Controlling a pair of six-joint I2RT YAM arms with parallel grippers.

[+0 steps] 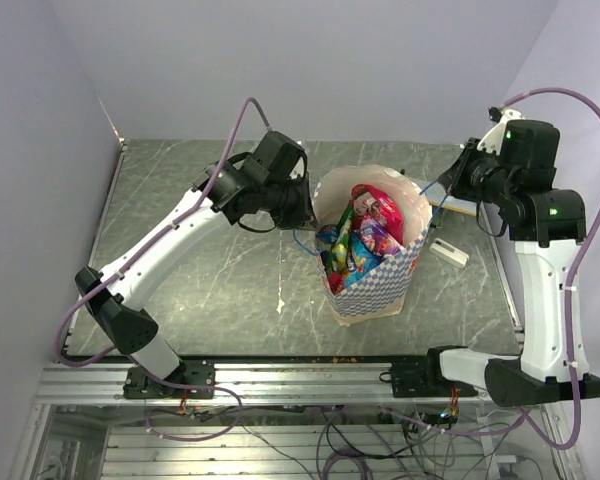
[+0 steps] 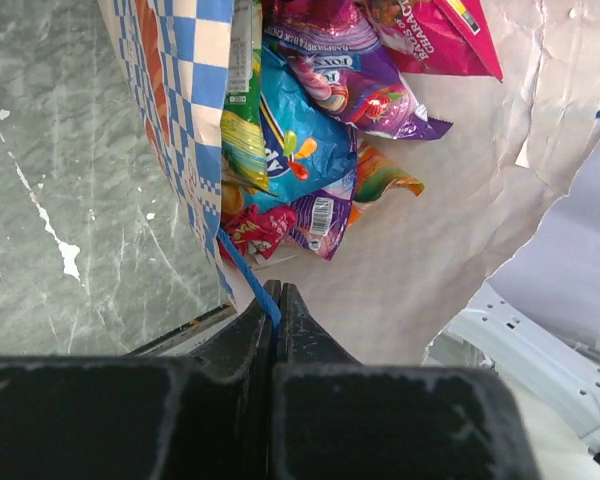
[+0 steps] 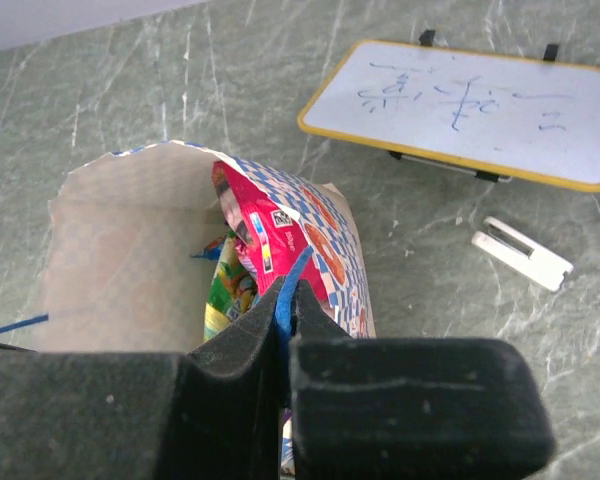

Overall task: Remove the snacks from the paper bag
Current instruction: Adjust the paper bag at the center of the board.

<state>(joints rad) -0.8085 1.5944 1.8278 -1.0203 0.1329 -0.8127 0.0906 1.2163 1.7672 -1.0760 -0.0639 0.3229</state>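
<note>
The paper bag (image 1: 378,288), cream inside and blue-and-white checkered outside, stands open at mid-table. Snacks (image 1: 363,235) fill it: a red packet (image 3: 252,232), a blue packet (image 2: 292,150), a purple one (image 2: 348,68), a green one (image 2: 242,85) and an orange one (image 2: 382,176). My left gripper (image 2: 277,296) is at the bag's left rim, shut on a thin blue cord handle (image 2: 248,268). At the right rim my right gripper (image 3: 289,288) is shut on the other blue cord handle (image 3: 298,264). In the top view the left gripper (image 1: 308,220) and right gripper (image 1: 441,189) flank the bag's mouth.
A yellow-framed whiteboard (image 3: 462,103) lies on the table beyond the bag, partly under the right arm in the top view. A small white block (image 1: 448,252) lies right of the bag. Pale lavender walls close in the table at the back and both sides.
</note>
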